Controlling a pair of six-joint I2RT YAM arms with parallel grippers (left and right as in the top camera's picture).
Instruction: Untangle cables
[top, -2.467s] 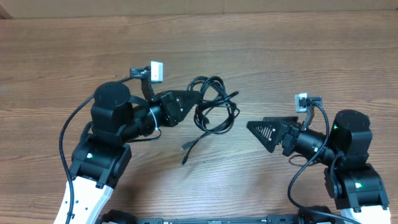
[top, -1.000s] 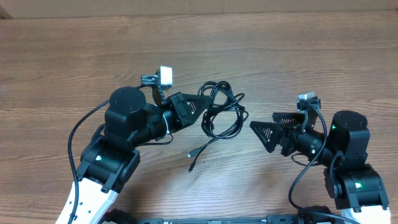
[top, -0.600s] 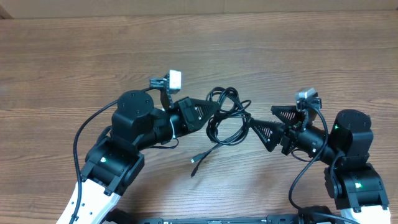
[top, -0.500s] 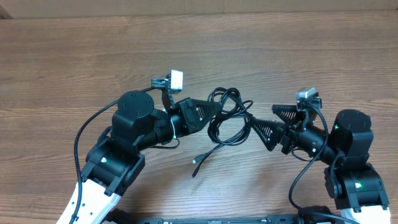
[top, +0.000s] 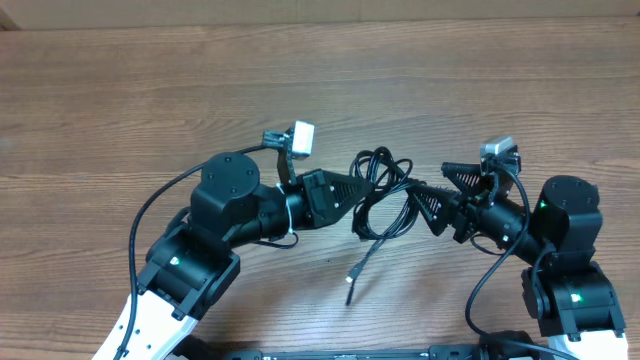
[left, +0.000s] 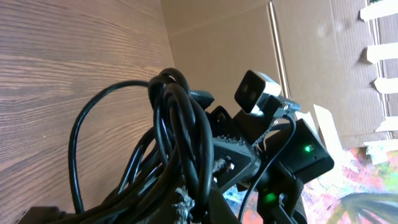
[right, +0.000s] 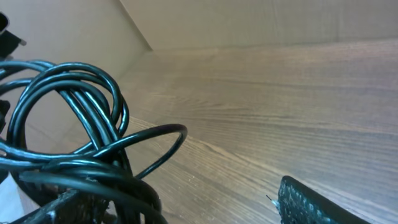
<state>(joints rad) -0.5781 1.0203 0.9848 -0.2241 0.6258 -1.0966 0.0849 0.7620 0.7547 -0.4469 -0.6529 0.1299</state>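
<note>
Pinching the cables hard in the left tool, closed right down on the black bundle. Found mid-tabletop, right between the two tools, in a tight knot of loops. From the left wrist, a close look at thick strands stacked over one another and trapped at the bottom of the view, with one big loop bowing out to the left. Beyond them, a glimpse of the right arm facing straight back.

Over at the right tool: spread wide, clamped on nothing. From the right wrist, several loops bunched at the lower-left finger, touching or only just beside it, hard to say which. Well apart from the other finger, low on the right, with bare wood in between.

Down below the knot, one loose tail running toward the near edge and ending in a small plug.
</note>
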